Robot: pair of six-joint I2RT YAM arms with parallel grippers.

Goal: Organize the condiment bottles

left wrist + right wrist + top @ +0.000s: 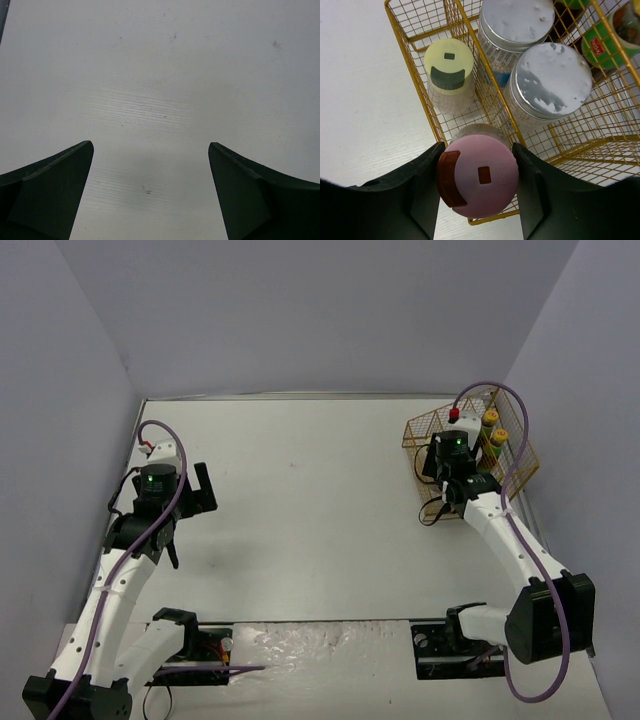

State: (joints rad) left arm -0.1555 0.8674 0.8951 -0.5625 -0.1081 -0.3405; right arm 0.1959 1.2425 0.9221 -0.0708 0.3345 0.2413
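The pink-capped shaker [479, 176] stands upright at the near corner of the gold wire basket [406, 55], in the same narrow row as the yellow-green-capped shaker [449, 66], which sits further along and apart from it. The right gripper [477, 155] is closed on the pink-capped shaker, one finger pressed against each side just under the cap. Whether the shaker's base rests on the basket floor cannot be told.

In the next row over a wire divider, the two silver-lidded jars [551, 80] stand close together, blue label showing on the further one [517, 20]. Beyond them, at the edge of the right wrist view, a green-labelled dark bottle [605, 42] is partly visible. From above, two yellow caps [490, 417] show at the basket's far side.

The basket sits at the far right of the white surface [310, 490]. Well apart, on the left, the left gripper [150, 144] hangs spread wide over bare surface, holding nothing.
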